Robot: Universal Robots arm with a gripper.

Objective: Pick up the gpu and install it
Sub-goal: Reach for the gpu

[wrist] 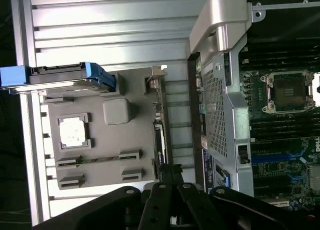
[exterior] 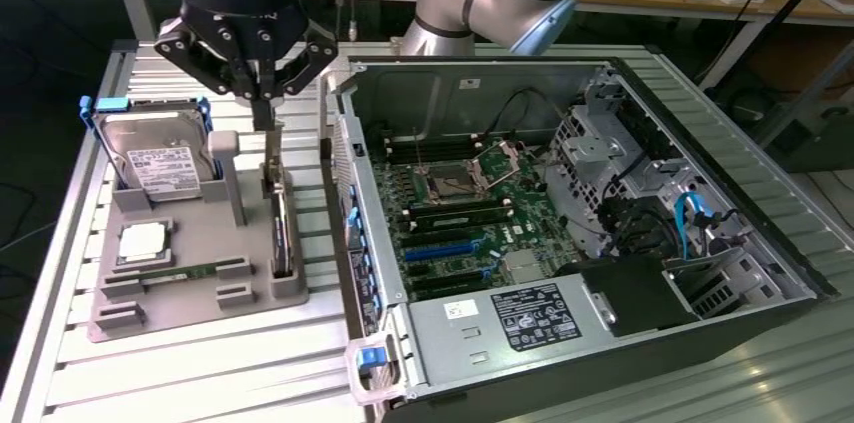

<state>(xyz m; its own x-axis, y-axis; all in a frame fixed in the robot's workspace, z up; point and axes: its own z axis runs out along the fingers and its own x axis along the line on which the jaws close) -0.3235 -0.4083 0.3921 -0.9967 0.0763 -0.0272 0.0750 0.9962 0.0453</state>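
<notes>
The gpu (exterior: 280,223) stands on edge in a slot of the grey holder (exterior: 200,298), a thin dark card with its metal bracket end toward the back. My black gripper (exterior: 262,115) hangs straight down over that far end, its fingers drawn together just above the card's upper edge. The card still sits in its slot. In the wrist view the gpu (wrist: 160,135) shows edge-on along the holder (wrist: 110,140), and the gripper (wrist: 170,172) is closed above its near end. The open computer case (exterior: 534,223) lies beside the holder, with its motherboard (exterior: 467,223) exposed.
On the holder stand a silver hard drive (exterior: 154,158) in a blue frame, a processor chip (exterior: 143,243) and a green memory stick (exterior: 180,271). The case's perforated wall (exterior: 350,203) rises close beside the gpu. Cables and a power supply (exterior: 534,313) fill the case's near side.
</notes>
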